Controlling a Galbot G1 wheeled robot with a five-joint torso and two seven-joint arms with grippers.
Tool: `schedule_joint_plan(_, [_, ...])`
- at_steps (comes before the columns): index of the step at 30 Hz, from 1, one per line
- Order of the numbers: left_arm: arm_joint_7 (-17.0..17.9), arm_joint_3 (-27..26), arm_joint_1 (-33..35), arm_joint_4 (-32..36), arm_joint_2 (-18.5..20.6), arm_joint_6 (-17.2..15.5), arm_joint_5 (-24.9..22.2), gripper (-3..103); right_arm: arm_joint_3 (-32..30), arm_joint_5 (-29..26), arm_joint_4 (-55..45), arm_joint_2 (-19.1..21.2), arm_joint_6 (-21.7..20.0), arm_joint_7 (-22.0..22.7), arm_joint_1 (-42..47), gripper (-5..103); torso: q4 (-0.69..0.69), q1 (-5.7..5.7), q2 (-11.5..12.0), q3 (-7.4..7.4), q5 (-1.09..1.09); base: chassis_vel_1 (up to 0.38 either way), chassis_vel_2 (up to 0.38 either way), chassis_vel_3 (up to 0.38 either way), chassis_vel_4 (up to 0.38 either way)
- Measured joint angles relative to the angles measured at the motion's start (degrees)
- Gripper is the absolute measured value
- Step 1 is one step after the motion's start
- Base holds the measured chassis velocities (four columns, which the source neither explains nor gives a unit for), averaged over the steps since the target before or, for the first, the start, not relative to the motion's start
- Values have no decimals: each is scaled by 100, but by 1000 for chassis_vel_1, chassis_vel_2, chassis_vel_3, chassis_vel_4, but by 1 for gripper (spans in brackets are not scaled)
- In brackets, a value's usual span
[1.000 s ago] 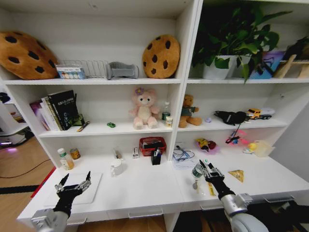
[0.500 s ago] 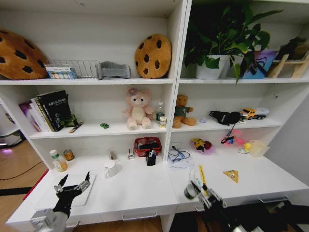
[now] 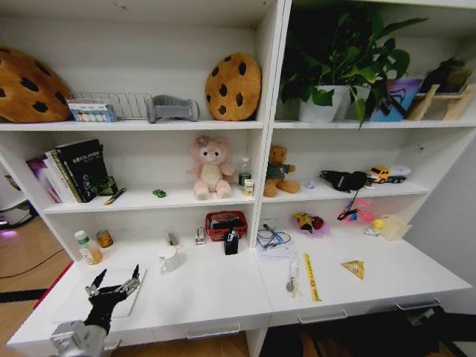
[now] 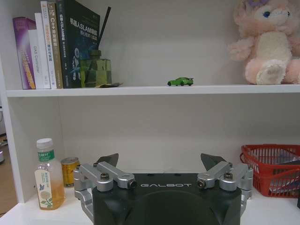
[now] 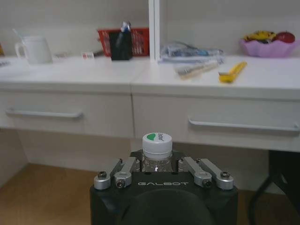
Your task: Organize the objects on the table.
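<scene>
Your right gripper point(image 5: 163, 176), marked GALBOT, is clamped on a white-capped clear bottle point(image 5: 157, 151) held upright below the table point(image 5: 140, 82) edge. Left gripper point(image 3: 113, 285), lower left, fingers apart over flat white board point(image 3: 126, 301). Yellow ruler point(image 3: 311, 277) at lower centre-right, long axis front-to-back.

The right gripper point(image 5: 158, 174) clamps a clear bottle point(image 5: 157, 154) with a white cap, held below the edge of the table point(image 5: 211, 84) and facing its drawers. On top lie a yellow ruler point(image 5: 233, 72), a mug point(image 5: 33, 49) and a red basket point(image 5: 123, 40).
</scene>
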State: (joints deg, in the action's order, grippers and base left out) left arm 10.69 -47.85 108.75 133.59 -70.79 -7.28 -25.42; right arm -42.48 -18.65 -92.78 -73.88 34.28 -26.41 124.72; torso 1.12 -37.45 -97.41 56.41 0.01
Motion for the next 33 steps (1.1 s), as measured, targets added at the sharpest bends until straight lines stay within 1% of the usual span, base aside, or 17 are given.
schedule_joint_plan(1, [0,0,0,0,0,0,0,99,0,0,0,0,0,0,0,31,0,0,0,0,0,0,0,0,0])
schedule_joint_plan(3, [-8,6,12,-14,28,2,0,99,51,315,885,15,-116,227,-715,31,-1,0,0,0,1,0,0,0,0])
schedule_joint_plan(4, [-8,6,12,-14,28,2,0,99,51,315,885,15,-116,227,-715,31,-1,0,0,0,1,0,0,0,0])
schedule_joint_plan(6, [-12,6,35,-20,49,5,0,99,95,511,1648,24,-315,369,-1453,31,-1,0,1,0,0,0,0,0,0])
schedule_joint_plan(7, [-12,6,35,-20,49,5,0,99,95,511,1648,24,-315,369,-1453,31,-1,0,1,0,0,0,0,0,0])
schedule_joint_plan(9, [-15,2,76,-21,114,7,1,99,247,469,2443,27,-628,534,-2083,31,-2,0,1,1,0,0,0,0,0])
schedule_joint_plan(10, [-15,2,76,-21,114,7,1,99,247,469,2443,27,-628,534,-2083,31,-2,0,1,1,0,0,0,0,0])
schedule_joint_plan(13, [-16,-31,114,-21,186,6,0,99,286,664,3119,-17,-722,650,-2682,31,4,0,1,1,1,0,0,0,0])
schedule_joint_plan(14, [-16,-48,140,-21,203,6,2,99,286,799,3367,-34,-777,793,-2960,31,1,0,1,1,1,0,0,0,0])
schedule_joint_plan(15, [-16,-48,140,-21,203,6,2,99,286,799,3367,-34,-777,793,-2960,31,1,0,1,1,1,0,0,0,0])
schedule_joint_plan(17, [-16,-53,252,9,204,7,57,99,296,895,3718,-30,-1050,1039,-3495,31,-2,0,1,2,-2,0,0,0,0])
schedule_joint_plan(20, [-16,-51,273,17,194,7,73,99,302,905,3784,-25,-1113,1067,-3604,31,0,-1,1,2,-2,0,0,0,0])
schedule_joint_plan(22, [-18,-27,300,23,173,7,137,99,330,1084,4128,-37,-1284,1179,-4159,31,-1,-1,1,1,-2,0,0,0,0])
schedule_joint_plan(26, [-18,-29,331,45,186,7,147,99,382,1191,4397,-68,-1305,1239,-4567,31,0,-1,1,2,-1,0,0,0,0])
schedule_joint_plan(28, [-19,-69,369,49,192,12,149,99,436,1369,4717,-147,-1129,1436,-5023,31,0,-1,2,2,0,0,0,0,0])
schedule_joint_plan(31, [-19,-84,384,49,192,14,150,99,439,1447,4806,-170,-1087,1490,-5165,31,-1,-1,1,2,0,0,0,0,0])
schedule_joint_plan(33, [-16,-94,397,74,191,14,146,99,457,1527,5113,-233,-907,1627,-5471,31,0,-1,1,1,0,0,0,0,0])
